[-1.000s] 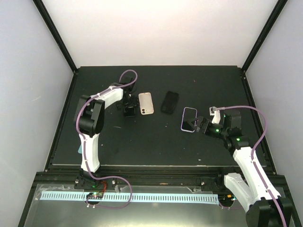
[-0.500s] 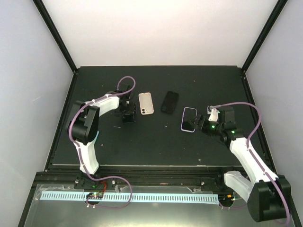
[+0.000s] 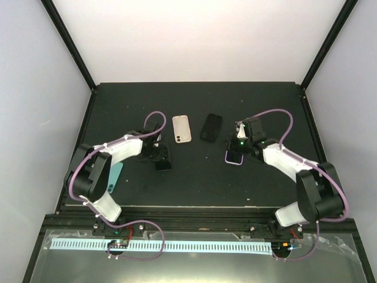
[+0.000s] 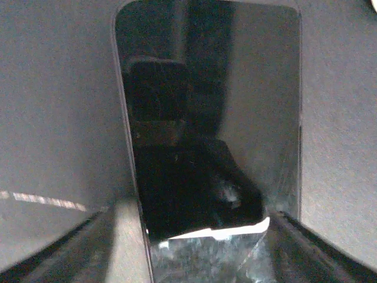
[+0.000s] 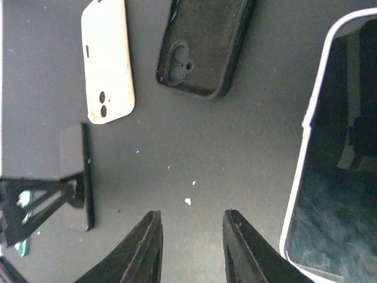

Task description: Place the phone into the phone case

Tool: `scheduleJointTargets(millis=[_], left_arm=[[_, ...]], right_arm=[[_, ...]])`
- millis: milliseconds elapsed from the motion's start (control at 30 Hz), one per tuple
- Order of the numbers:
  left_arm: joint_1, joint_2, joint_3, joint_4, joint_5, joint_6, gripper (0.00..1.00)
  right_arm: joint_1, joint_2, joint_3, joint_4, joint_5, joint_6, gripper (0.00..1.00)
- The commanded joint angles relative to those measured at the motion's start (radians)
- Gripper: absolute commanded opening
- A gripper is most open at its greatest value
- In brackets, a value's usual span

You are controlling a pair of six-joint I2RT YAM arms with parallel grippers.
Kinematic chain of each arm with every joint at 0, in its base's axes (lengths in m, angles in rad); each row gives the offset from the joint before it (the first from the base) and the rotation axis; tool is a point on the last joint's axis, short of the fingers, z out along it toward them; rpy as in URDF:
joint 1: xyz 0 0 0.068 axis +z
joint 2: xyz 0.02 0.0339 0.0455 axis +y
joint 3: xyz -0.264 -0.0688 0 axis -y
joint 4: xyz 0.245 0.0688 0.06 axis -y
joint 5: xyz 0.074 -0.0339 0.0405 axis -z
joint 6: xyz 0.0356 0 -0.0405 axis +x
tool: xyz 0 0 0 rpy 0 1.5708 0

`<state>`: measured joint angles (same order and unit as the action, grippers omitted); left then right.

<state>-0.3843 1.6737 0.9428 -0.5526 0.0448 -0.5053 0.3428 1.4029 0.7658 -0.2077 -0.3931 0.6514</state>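
Watching the left fingers point(image 4: 88, 247) pull back toward me clamped on the phone point(image 4: 206, 118), I see the right fingers point(image 5: 144, 247), apart, now beside the clear case point(image 5: 339, 194); insertion looks next.

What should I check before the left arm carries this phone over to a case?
1. Grip on the dark phone: ok, the left gripper has a finger on each long edge.
2. Black case open side up: ok, its lining and raised rim show.
3. Cream case open side up: cannot tell.
4. Right gripper clear of both cases: ok, it is open, beside the white-rimmed device.
5. Which case fits the phone: cannot tell.
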Motion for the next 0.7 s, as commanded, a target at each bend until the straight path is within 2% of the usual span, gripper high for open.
scheduleJointTargets(millis=[0,133,267,667], left_arm=[[-0.026,-0.091,-0.056,0.021,0.039,-0.019,0.62],[-0.045,-0.141,-0.13,0.067,0.063,-0.035,0.62],[-0.05,-0.126,-0.151,0.082,0.048,-0.039,0.63],[-0.051,-0.149,-0.125,0.083,-0.032,-0.068,0.77]], right_arm=[[0.034,0.113,0.08,0.1,0.078,0.067,0.3],[0.04,0.242,0.165,0.106,0.126,0.096,0.29],[0.047,0.335,0.242,0.114,0.156,0.114,0.31],[0.052,0.547,0.445,-0.017,0.274,0.102,0.33]])
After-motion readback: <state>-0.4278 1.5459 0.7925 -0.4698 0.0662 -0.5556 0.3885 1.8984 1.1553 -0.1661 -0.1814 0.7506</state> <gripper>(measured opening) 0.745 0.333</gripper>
